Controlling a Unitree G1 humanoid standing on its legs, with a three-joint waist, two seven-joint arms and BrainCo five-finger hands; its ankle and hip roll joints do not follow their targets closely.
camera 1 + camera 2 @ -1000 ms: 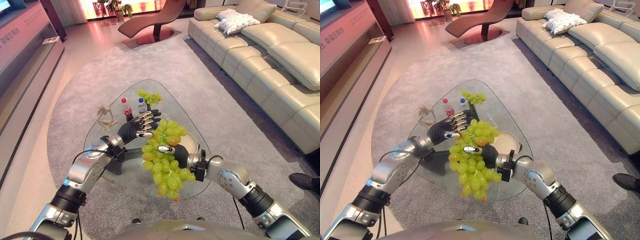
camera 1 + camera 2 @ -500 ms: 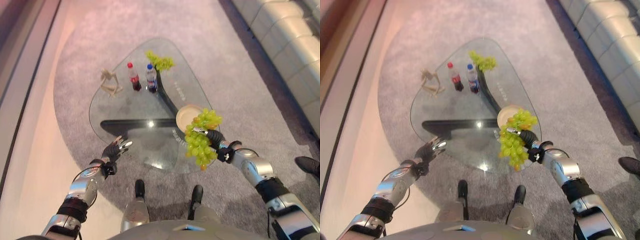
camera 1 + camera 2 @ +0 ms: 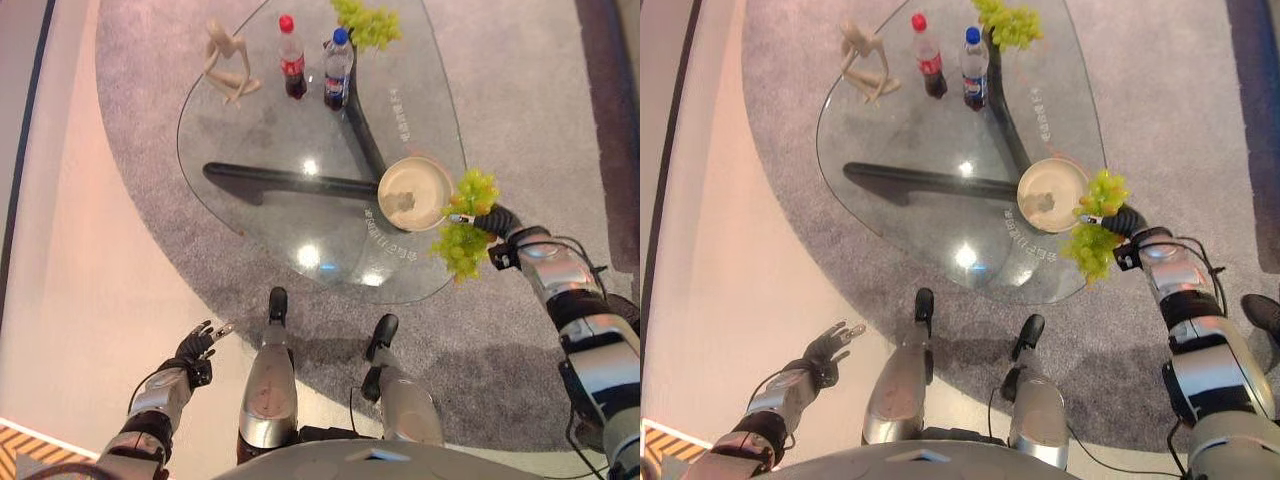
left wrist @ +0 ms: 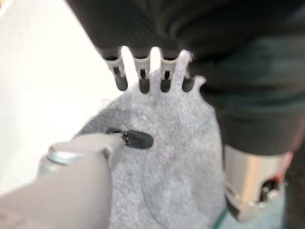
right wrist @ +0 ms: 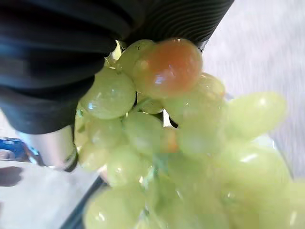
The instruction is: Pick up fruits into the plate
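So the right hand [image 3: 487, 219] has its fingers wrapped round a bunch of green grapes [image 3: 463, 246], hanging just off the glass table's [image 3: 260, 130] edge at about 3 o'clock from the plate [image 3: 412, 190]. Carrying step, looks like. Next it probably needs to swing toward 9 o'clock over the plate, then let go. The left hand [image 3: 193, 347] idles low, fingers spread, holding nothing.

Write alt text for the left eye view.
The right hand holds a bunch of green grapes at the glass table's edge, beside the empty plate. Two bottles, a figurine and a second grape bunch stand at the far side; the left hand hangs open over the floor.
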